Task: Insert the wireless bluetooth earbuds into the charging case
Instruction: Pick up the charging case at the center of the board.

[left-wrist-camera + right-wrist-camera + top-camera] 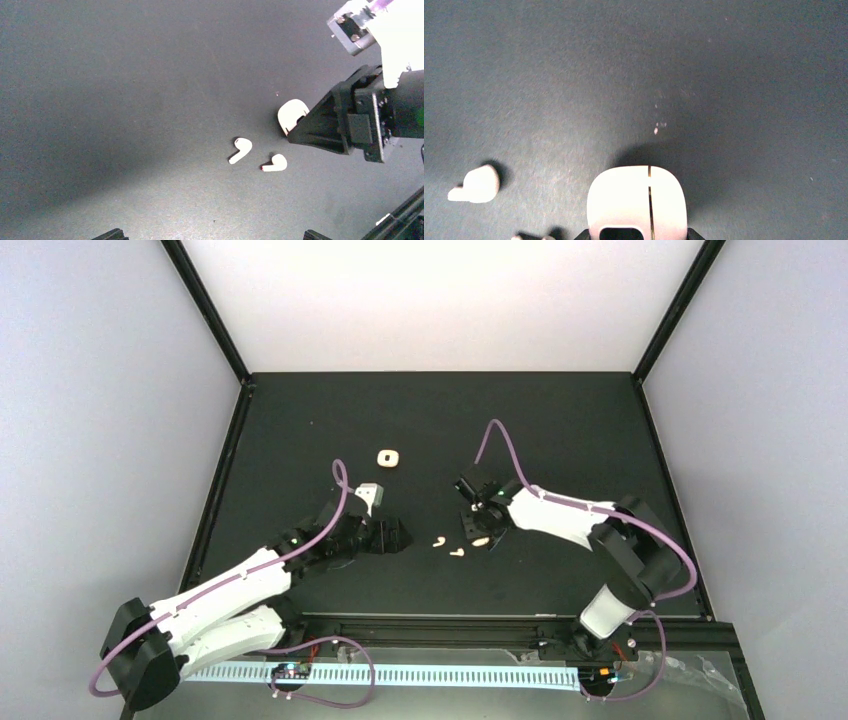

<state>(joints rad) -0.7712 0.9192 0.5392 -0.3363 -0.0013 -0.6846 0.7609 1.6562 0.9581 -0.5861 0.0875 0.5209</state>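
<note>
A closed cream case (636,200) sits on the black table (300,420) between the fingers of the right gripper (480,533). The jaws flank it closely, but I cannot tell whether they press on it. Two earbuds (242,149) lie loose on the table just beside this case, on its side toward the left arm, close together and not touching. The left gripper (392,535) hovers beyond them from the case, jaws wide with nothing between them. A second case (388,457) lies well apart from the first, farther back.
</note>
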